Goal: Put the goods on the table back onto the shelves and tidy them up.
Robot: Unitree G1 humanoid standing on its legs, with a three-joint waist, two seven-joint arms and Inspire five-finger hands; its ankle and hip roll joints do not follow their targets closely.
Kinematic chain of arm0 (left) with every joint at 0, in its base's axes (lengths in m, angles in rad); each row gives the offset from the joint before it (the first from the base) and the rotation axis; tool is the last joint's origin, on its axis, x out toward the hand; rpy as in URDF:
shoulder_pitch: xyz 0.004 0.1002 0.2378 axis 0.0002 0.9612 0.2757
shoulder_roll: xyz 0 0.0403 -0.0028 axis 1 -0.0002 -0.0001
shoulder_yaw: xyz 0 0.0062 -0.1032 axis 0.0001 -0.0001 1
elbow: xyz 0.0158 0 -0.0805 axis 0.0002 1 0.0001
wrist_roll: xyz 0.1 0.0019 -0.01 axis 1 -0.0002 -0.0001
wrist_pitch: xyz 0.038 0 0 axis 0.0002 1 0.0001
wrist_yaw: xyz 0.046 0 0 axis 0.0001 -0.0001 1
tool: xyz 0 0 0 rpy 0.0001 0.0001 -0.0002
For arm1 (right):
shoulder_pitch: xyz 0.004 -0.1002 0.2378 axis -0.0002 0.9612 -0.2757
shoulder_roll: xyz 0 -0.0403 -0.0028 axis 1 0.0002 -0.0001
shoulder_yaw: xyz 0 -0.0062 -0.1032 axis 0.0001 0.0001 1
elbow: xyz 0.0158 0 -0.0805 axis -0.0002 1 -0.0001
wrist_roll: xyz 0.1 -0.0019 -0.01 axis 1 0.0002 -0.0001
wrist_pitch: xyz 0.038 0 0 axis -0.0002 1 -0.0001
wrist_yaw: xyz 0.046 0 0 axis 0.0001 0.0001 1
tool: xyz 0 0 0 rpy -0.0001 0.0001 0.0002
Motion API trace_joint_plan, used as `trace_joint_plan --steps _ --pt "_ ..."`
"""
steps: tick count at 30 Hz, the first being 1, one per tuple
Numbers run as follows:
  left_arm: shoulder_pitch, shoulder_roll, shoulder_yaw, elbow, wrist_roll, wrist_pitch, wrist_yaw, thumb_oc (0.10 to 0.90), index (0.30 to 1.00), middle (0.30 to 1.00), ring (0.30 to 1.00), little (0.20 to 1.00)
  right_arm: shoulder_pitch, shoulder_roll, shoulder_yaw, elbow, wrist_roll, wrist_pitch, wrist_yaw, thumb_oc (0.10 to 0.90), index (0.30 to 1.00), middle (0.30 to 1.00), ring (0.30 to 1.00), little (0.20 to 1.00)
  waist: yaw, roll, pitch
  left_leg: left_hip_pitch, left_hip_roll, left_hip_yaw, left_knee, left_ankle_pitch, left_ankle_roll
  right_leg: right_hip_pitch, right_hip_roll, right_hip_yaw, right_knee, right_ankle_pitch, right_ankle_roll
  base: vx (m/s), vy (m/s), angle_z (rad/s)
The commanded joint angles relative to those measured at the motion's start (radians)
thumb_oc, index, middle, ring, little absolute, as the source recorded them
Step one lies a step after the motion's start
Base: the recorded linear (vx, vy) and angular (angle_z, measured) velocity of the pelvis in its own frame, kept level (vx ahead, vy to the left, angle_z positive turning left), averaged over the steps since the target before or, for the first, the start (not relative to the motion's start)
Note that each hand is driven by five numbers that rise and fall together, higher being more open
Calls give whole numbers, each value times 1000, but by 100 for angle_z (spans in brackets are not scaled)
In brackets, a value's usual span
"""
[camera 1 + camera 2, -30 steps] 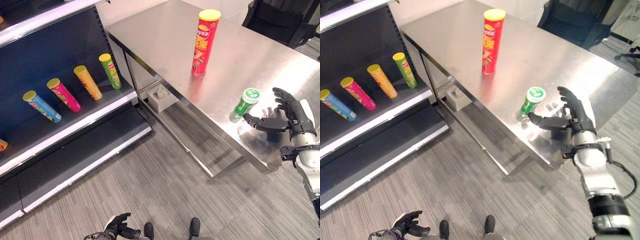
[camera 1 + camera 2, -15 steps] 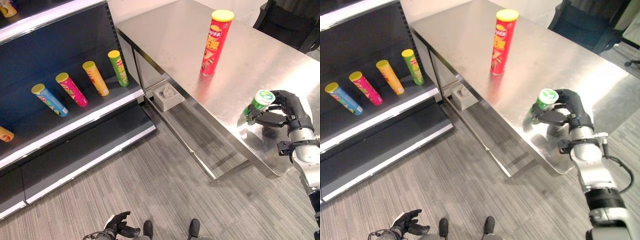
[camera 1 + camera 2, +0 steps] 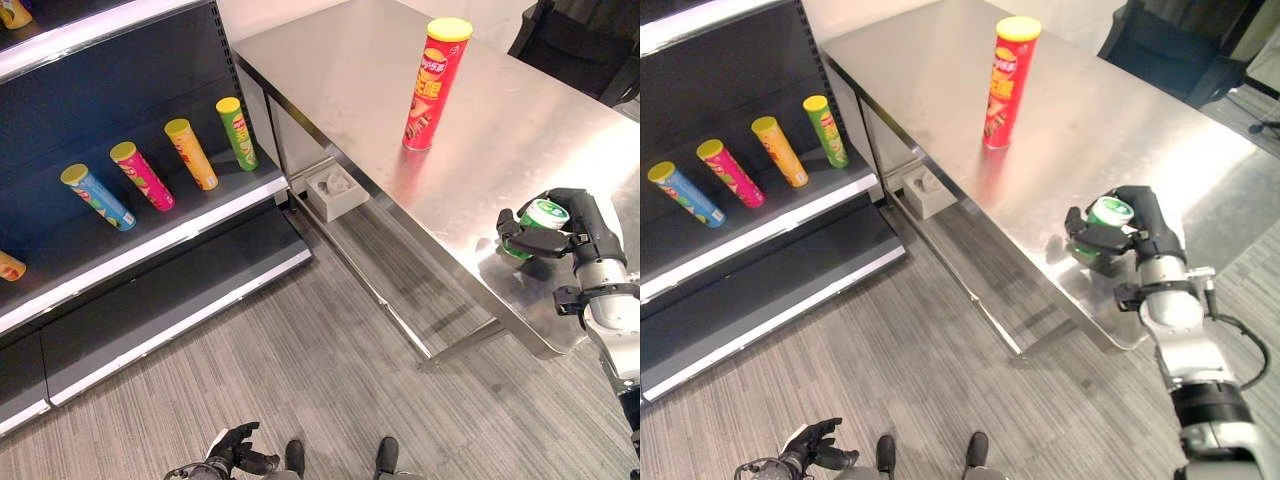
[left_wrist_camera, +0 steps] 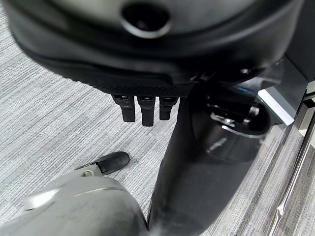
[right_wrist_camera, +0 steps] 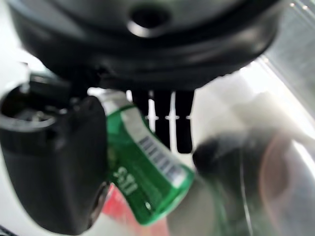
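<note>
Right eye view: our right hand (image 3: 1145, 235) had fingers and thumb curled round the small green can (image 3: 1102, 218) at the table (image 3: 940, 80) edge, five o'clock from the red tube (image 3: 1002, 82). We judged it light, rigid, slick; mid-body grip suits.

steel table (image 3: 340, 70): tall red can (image 3: 434, 84) upright, far side | shelf (image 3: 150, 235), left: blue can (image 3: 92, 196), pink can (image 3: 141, 176), orange can (image 3: 190, 154), green can (image 3: 236, 133) standing in a row
</note>
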Motion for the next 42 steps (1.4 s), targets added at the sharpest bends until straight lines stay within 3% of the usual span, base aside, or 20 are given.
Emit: trace_joint_plan --steps 1,10,19,25,30,33,34,42 --pt "-10 71 -14 27 11 -13 30 800 900 900 900 900 -60 -84 -89 -155 -46 -81 -64 400 300 300 300 300 7 -76 -69 17 51 40 -9 -8 -49 63 -39 33 7 -60 74 0 0 0" --pt "-3 81 -11 7 12 -21 21 800 900 900 900 900 -115 -192 -136 -282 -24 -121 -61 400 300 300 300 300 10 -97 -94 31 65 41 -9 -5 -60 81 -26 33 7 -72 67 0 0 0" --pt "8 101 0 6 4 -28 13 800 900 900 900 900 -228 -326 -64 -343 58 -153 -4 400 300 300 300 300 26 -121 -110 37 94 30 -9 16 -81 97 3 24 7 -90 52 -22 -48 1" --pt "19 108 9 4 -10 -30 6 800 900 900 900 900 -274 -344 -40 -361 127 -170 19 400 300 300 300 300 38 -129 -108 32 111 17 -9 31 -93 101 18 16 7 -99 43 -24 -59 5" --pt "22 107 37 19 -17 -28 14 800 900 900 900 900 -284 -397 15 -329 45 -147 16 400 300 300 300 300 45 -140 -101 20 127 12 -9 50 -103 96 38 9 7 -101 38 -44 -67 11" --pt "28 97 39 28 -14 -28 17 800 900 900 900 900 -215 -398 -29 -314 15 -139 8 400 300 300 300 300 40 -137 -99 18 127 12 -9 51 -101 98 37 5 7 -101 38 -8 -13 3" --pt "27 89 35 40 -4 -26 23 800 900 900 900 900 -161 -374 -81 -306 -9 -136 -12 800 900 900 900 900 33 -132 -101 21 125 18 -9 46 -98 99 35 10 7 -99 39 11 26 5" --pt "16 87 32 37 14 -23 33 800 900 900 900 900 -41 -279 -201 -317 -24 -133 -41 800 900 900 900 900 8 -121 -104 46 117 40 -9 18 -88 102 21 26 7 -90 47 15 34 -4"
